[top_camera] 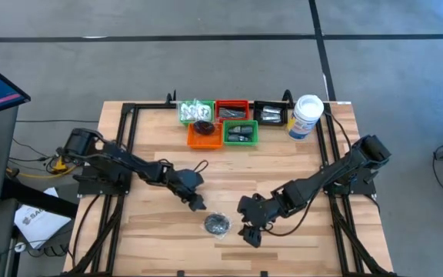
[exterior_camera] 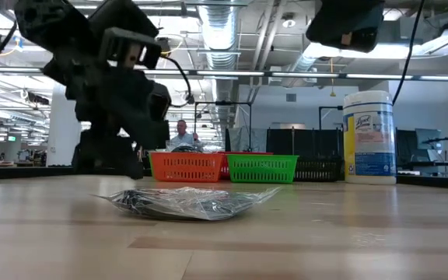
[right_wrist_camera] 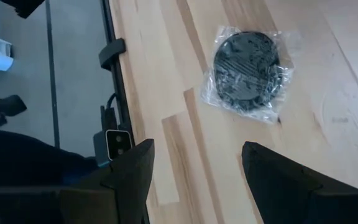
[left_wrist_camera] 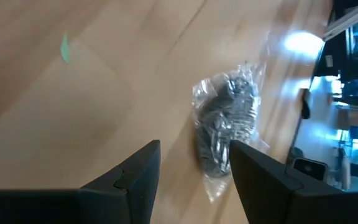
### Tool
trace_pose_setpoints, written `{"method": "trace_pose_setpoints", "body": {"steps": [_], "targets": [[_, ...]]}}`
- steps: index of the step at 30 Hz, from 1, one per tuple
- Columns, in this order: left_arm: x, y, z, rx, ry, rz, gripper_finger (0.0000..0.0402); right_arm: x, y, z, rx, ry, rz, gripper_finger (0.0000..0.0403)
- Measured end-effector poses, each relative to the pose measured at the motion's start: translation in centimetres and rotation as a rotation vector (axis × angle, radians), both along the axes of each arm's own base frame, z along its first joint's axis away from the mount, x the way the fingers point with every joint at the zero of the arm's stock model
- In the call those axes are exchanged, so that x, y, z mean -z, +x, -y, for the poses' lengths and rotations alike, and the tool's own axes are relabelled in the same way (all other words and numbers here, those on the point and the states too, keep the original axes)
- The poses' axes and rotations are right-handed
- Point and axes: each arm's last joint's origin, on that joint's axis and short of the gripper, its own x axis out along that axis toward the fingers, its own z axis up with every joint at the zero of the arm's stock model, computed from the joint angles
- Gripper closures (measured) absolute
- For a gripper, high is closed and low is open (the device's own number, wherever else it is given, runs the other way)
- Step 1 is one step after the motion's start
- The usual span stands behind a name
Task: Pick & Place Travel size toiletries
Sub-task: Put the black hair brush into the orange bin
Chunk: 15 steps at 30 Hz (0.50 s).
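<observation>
One of the travel size toiletries, a black round piece in a crinkled clear packet (top_camera: 217, 225), lies flat on the wooden table near its front edge. It also shows in the low view as a flat packet (exterior_camera: 185, 204). My left gripper (top_camera: 197, 203) hangs open just left of and behind it, slanting down; its wrist view shows the packet (left_wrist_camera: 225, 124) ahead of the open fingers (left_wrist_camera: 194, 180). My right gripper (top_camera: 251, 232) stands open to the packet's right, higher up, with the packet (right_wrist_camera: 247, 78) ahead of its fingers (right_wrist_camera: 197, 177). Neither gripper touches it.
Along the far edge stand small trays: a green one with white packets (top_camera: 194, 112), orange (top_camera: 204, 135), red (top_camera: 232, 110), a second green (top_camera: 241, 134) and black (top_camera: 270, 115). A tall white canister (top_camera: 306, 117) stands to their right. Black frame rails (top_camera: 123, 146) line both table sides.
</observation>
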Motion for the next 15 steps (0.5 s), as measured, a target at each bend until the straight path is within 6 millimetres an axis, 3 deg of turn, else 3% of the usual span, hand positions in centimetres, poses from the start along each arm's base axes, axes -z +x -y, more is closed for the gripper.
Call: {"method": "trace_pose_setpoints", "body": {"steps": [15], "targets": [[3.1,3.3,0.5,0.109,-0.023,0.098,0.0215,-0.1,-0.1,-0.2,0.009,0.017,0.002,0.0168]]}}
